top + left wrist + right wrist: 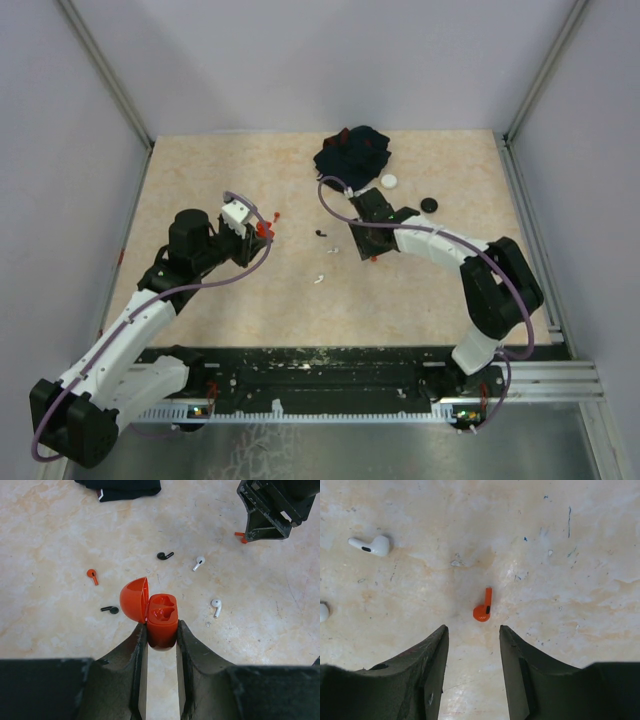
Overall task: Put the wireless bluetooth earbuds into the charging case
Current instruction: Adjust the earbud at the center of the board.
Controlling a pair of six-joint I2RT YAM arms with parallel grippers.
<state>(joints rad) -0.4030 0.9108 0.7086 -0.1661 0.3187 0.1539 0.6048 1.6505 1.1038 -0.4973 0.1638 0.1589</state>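
Note:
My left gripper [258,231] is shut on an open orange-red charging case [162,616], its lid [135,599] hinged to the left and both sockets empty. On the table beyond it lie a red earbud [92,575], two black earbuds [165,556] [111,610] and two white earbuds [199,562] [216,606]. My right gripper [368,248] is open and empty, its fingers just short of a second red earbud [483,608] that lies flat on the table. A white earbud [370,545] lies to its upper left.
A dark navy cloth [352,152] lies at the back centre. A white puck [388,181] and a black puck [429,204] sit to its right. Grey walls and metal posts enclose the tan tabletop [230,300].

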